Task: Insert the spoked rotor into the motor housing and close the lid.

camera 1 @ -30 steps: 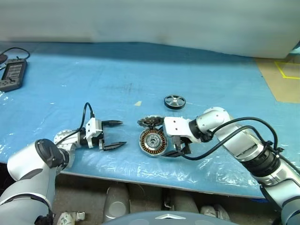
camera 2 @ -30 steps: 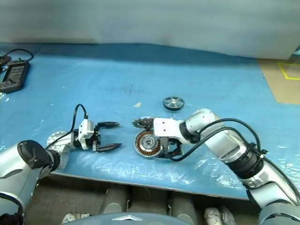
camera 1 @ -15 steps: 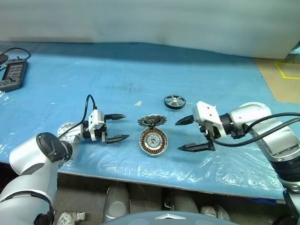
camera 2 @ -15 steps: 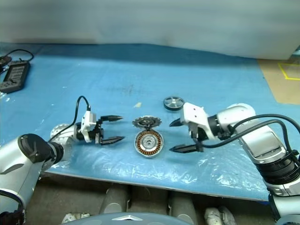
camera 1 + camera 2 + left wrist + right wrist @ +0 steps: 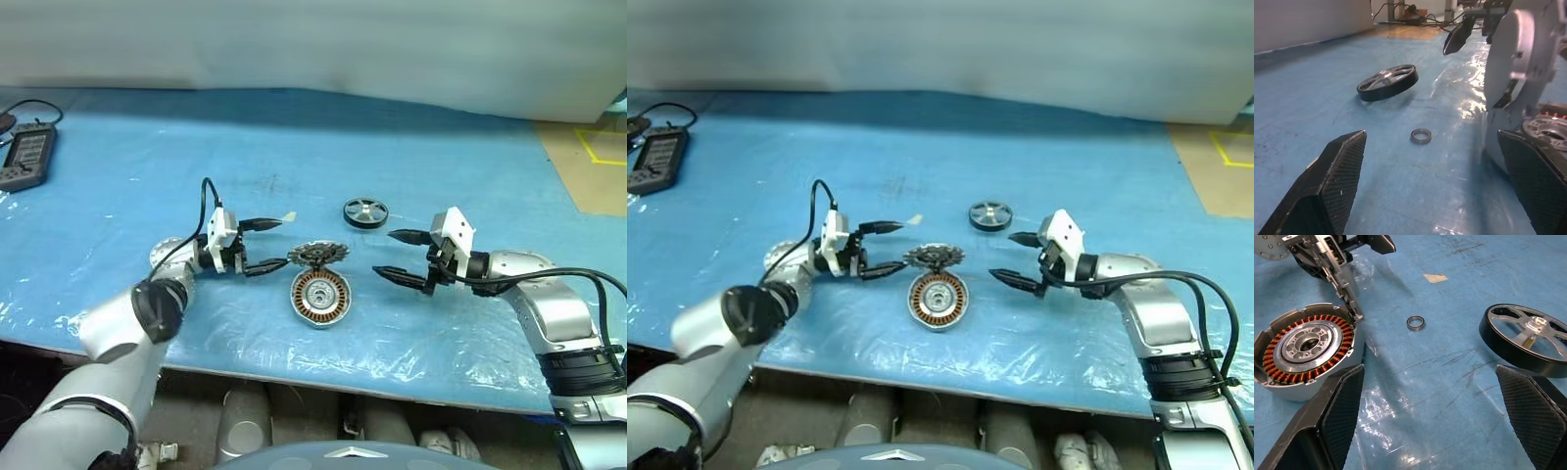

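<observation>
Flanking the motor housing (image 5: 320, 298) and its raised lid (image 5: 317, 254), left gripper (image 5: 266, 245) and right gripper (image 5: 400, 257) gape empty; spoked rotor (image 5: 365, 211) beyond the right gripper.

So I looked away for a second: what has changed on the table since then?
The right claw drew back from the motor housing to the right, open. The left claw moved in toward the raised lid, open. Housing, lid, spoked rotor and small ring stayed put.
</observation>
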Robot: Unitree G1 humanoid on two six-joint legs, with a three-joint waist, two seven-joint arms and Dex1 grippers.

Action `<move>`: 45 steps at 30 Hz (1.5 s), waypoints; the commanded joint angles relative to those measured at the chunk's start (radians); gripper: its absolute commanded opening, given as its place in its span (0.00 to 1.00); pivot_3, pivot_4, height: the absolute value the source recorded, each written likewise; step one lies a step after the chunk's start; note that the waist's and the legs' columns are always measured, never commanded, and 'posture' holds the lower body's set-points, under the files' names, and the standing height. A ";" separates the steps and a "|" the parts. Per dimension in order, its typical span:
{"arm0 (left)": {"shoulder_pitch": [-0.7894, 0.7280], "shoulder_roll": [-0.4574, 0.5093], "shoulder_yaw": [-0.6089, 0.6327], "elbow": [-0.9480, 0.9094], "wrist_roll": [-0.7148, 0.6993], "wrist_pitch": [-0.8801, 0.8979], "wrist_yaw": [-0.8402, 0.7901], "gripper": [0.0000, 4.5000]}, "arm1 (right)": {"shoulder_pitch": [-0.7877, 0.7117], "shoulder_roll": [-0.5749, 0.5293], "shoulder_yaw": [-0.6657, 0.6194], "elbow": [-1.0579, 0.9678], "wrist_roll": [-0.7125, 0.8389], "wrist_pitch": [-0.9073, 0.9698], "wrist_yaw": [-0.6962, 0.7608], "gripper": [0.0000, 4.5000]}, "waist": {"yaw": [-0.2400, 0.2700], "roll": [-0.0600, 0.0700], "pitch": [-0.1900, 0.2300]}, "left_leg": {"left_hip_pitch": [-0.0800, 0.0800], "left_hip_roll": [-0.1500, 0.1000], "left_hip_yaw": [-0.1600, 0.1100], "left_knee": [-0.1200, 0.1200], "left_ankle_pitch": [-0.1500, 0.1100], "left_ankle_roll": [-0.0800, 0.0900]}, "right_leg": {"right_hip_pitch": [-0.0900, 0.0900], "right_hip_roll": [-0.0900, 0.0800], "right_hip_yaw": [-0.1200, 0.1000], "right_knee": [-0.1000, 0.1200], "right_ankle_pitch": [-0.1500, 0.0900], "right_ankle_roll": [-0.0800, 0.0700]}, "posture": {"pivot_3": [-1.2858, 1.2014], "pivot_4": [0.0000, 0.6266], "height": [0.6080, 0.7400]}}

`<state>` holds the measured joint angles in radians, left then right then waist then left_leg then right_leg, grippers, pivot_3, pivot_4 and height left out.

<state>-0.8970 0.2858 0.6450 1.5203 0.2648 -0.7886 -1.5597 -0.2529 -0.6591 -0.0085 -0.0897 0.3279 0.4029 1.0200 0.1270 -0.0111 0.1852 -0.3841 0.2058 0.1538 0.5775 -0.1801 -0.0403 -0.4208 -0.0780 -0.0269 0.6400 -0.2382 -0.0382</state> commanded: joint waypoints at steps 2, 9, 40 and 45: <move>0.076 -0.052 -0.117 -0.274 -0.131 0.171 -0.003 1.00 | 0.024 -0.006 -0.020 -0.054 0.013 -0.006 -0.025 0.99 | 0.003 0.000 0.000 | 0.000 0.001 0.000 0.000 0.001 0.003 | 0.000 0.000 0.000 0.000 0.000 0.000 | 0.52 0.24 1.00; 0.161 -0.053 -0.274 -0.472 -0.242 0.303 0.046 1.00 | 0.012 0.018 -0.003 -0.044 0.008 -0.025 -0.056 0.99 | 0.001 0.000 0.000 | 0.000 0.001 0.000 0.002 -0.001 0.006 | 0.000 0.000 0.000 0.000 0.000 0.000 | 0.52 0.24 1.00; 0.546 0.114 -0.561 -1.104 -0.564 0.642 0.130 1.00 | -0.344 0.296 0.216 0.737 -0.254 -0.598 0.055 0.99 | -0.036 0.000 0.000 | 0.000 0.001 0.004 0.002 -0.001 0.006 | -0.001 0.002 0.001 0.000 -0.001 -0.003 | 0.52 0.24 1.00; 0.575 0.126 -0.573 -1.128 -0.580 0.643 0.151 1.00 | -0.392 0.334 0.222 0.826 -0.279 -0.646 0.048 0.99 | -0.038 0.001 0.000 | 0.001 0.001 0.004 0.002 -0.001 0.006 | -0.001 0.002 0.001 0.000 -0.001 -0.003 | 0.52 0.24 1.00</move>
<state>-0.3289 0.3975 0.0770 0.4291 -0.2925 -0.1444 -1.4169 -0.6294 -0.3328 0.2097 0.7171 0.0591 -0.2173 1.0720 0.0889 -0.0105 0.1850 -0.3834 0.2073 0.1582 0.5791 -0.1811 -0.0342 -0.4213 -0.0762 -0.0259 0.6401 -0.2394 -0.0414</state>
